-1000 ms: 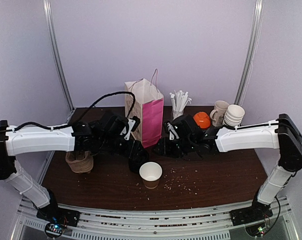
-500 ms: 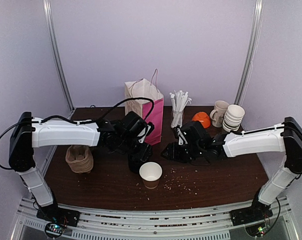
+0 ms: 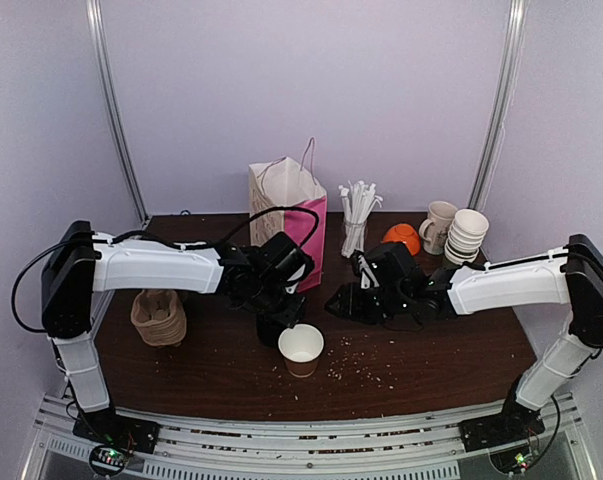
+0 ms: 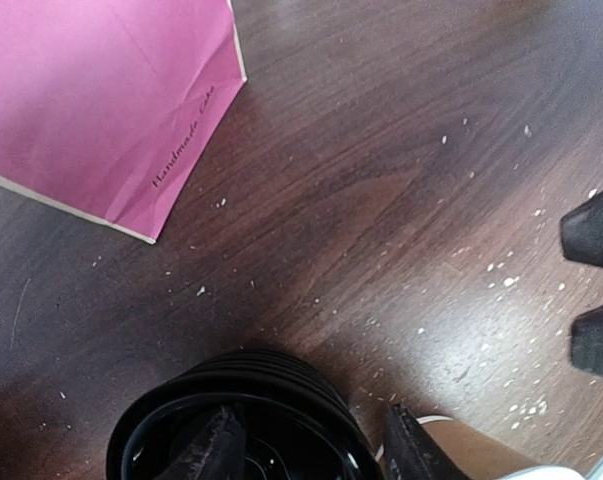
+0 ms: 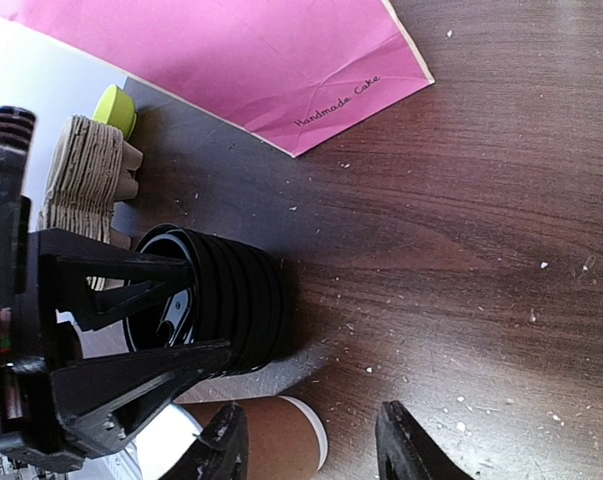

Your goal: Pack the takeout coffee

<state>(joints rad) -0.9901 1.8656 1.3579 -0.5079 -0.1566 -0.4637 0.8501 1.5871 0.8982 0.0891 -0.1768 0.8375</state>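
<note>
Cup (image 3: 301, 345): open white mouth overhead, brown side from right wrist.

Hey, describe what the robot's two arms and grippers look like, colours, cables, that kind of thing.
The left arm and right arm have long white shells with black joints. A loose black cable loops off the left one. The left gripper and right gripper are black, each with two tapering fingers; the left's show open triangular trusswork. No readable markings.

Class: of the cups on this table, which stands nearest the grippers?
The lone brown paper cup, lidless, at the front; the stacked white cups and the beige mug stand at the back right.
</note>
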